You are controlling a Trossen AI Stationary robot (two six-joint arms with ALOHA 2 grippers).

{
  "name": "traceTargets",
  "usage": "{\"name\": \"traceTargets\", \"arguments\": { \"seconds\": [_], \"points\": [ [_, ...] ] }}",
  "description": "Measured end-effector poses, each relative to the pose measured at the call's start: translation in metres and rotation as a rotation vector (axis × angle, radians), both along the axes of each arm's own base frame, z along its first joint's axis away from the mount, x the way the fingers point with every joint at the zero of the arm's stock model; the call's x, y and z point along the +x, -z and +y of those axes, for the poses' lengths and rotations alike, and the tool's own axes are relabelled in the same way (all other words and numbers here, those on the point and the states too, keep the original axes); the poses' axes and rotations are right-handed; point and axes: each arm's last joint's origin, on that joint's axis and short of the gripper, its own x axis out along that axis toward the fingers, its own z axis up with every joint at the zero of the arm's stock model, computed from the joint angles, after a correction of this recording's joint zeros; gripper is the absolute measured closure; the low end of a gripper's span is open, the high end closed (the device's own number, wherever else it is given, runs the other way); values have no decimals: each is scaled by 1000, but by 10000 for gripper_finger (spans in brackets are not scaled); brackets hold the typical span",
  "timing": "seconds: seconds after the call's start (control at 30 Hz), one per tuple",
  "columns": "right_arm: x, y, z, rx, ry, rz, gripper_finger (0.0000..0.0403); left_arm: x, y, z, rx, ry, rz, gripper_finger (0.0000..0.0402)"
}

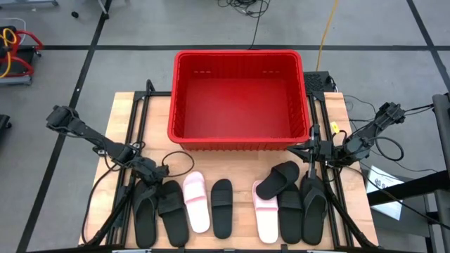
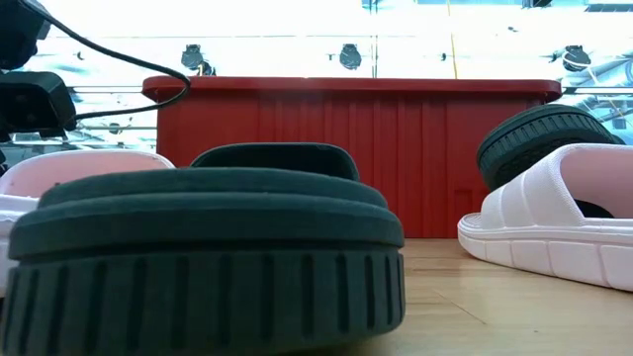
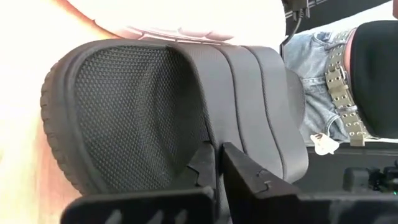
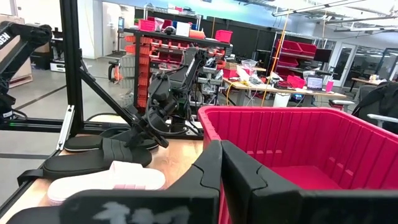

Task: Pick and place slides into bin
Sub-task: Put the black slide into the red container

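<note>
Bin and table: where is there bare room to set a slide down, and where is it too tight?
The red bin holds nothing, so its whole floor is free. Bare wood shows on the table left of the bin, and in a narrow strip between the middle black slide and the right pink slide. It is crowded along the near edge, where the left pincer is shut on a black slide.
</note>
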Motion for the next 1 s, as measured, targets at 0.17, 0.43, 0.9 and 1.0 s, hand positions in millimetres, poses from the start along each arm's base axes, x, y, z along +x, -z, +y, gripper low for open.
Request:
{"name": "traceTargets", "arguments": {
  "seconds": [0.17, 0.43, 0.9, 1.0],
  "points": [
    [0, 0, 0, -24, 1, 4, 403, 1, -1, -1, -12, -3, -14, 396],
    [0, -1, 0, -28, 1, -2, 403, 3, -4, -1, -66, -45, 7, 399],
    [0, -1, 0, -25, 1, -6, 403, 8, -15, -5, -208, -81, 3, 401],
    [0, -1, 0, -25, 1, -6, 403, 10, -18, -6, -239, -88, -13, 401]
  ]
}}
